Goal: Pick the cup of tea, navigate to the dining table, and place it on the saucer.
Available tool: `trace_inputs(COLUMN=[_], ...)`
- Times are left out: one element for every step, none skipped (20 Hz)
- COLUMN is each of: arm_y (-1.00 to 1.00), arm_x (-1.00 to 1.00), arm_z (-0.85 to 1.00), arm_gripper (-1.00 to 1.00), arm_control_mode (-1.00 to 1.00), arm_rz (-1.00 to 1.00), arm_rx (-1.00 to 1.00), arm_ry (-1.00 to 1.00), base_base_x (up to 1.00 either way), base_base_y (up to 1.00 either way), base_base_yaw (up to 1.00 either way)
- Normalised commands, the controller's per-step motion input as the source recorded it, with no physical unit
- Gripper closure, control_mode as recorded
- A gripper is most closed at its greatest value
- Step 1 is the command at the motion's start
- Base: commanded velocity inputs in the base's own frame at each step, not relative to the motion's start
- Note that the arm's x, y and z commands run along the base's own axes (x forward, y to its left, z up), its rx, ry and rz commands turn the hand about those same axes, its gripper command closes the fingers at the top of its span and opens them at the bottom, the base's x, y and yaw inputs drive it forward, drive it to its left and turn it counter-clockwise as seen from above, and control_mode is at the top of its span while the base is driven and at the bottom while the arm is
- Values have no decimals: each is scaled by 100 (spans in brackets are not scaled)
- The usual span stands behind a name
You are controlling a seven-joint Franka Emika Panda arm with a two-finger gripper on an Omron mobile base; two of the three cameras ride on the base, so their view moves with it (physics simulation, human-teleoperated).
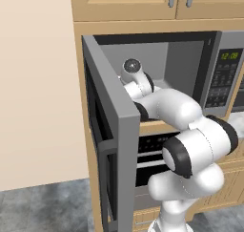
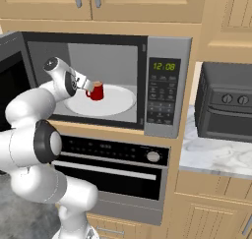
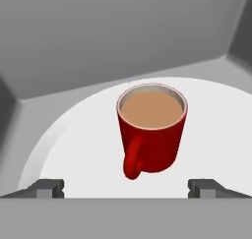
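Glossy red mug of tea [image 3: 151,130] upright mid white round turntable plate [image 3: 88,144], clear of rim; gripper [image 3: 126,186] jaws fully apart, empty, short of mug handle.

Tan wood cupboards [image 2: 147,2] up top, with metal handles. Grey microwave [image 2: 165,85] set in wood wall, door [image 1: 107,145] swung wide open to left. Green clock numbers on its button panel. Black oven [image 2: 113,169] under it, silver knob. White marble desk [image 2: 216,154] at right, black toaster oven [image 2: 226,103] on it. Plain cream wall [image 1: 38,83] at left. Grey blotchy floor [image 1: 43,209].
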Motion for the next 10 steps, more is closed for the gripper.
trace_inputs(arm_y=[-19, -19, -18, -16, -14, -9, -3, 0, 0, 0], arm_x=[3, 3, 3, 5, 8, 12, 17, 19, 20, 23], arm_z=[-26, -25, -22, -19, -14, -10, -3, 0, 0, 0], arm_gripper=[-100, -100, -100, -100, -100, -100, -100, -100, -100, -100], arm_control_mode=[-100, -100, -100, -100, -100, -100, -100, -100, -100, -100], arm_rz=[0, 0, 0, 0, 0, 0, 0, 0, 0, 0], arm_rx=[4, 4, 4, 3, 3, 2, 1, 0, 0, 0], arm_ry=[0, 0, 0, 0, 0, 0, 0, 0, 0, 0], base_base_x=[0, 0, 0, 0, 0, 0, 0, 0, 0, 0], base_base_y=[0, 0, 0, 0, 0, 0, 0, 0, 0, 0], base_base_yaw=[0, 0, 0, 0, 0, 0, 0, 0, 0, 0])
